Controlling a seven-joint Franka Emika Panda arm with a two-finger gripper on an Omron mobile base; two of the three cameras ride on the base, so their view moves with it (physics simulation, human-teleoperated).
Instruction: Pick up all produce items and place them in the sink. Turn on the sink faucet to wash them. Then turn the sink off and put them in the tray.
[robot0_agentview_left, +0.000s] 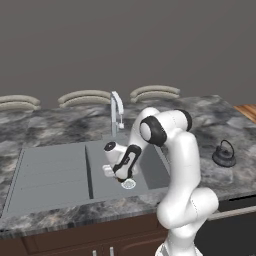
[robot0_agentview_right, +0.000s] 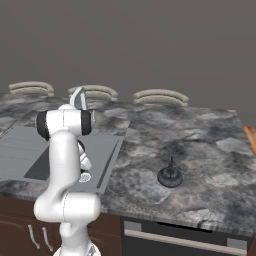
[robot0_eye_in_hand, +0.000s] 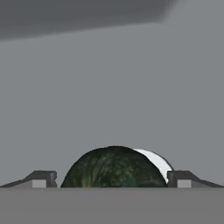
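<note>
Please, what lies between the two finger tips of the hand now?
In the hand view, the round dark green produce lies between the open fingertips, partly covering the white drain on the sink floor.

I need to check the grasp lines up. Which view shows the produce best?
The hand view: the dark green produce sits close up between the open gripper fingertips, partly covering the white drain. In both base views the arm's hand hangs low in the sink over the drain, blocking the produce.

A round dark green produce item (robot0_eye_in_hand: 113, 168) is seen lying in the grey sink (robot0_agentview_left: 50, 172) basin, partly over the white drain (robot0_eye_in_hand: 155, 161)
</note>
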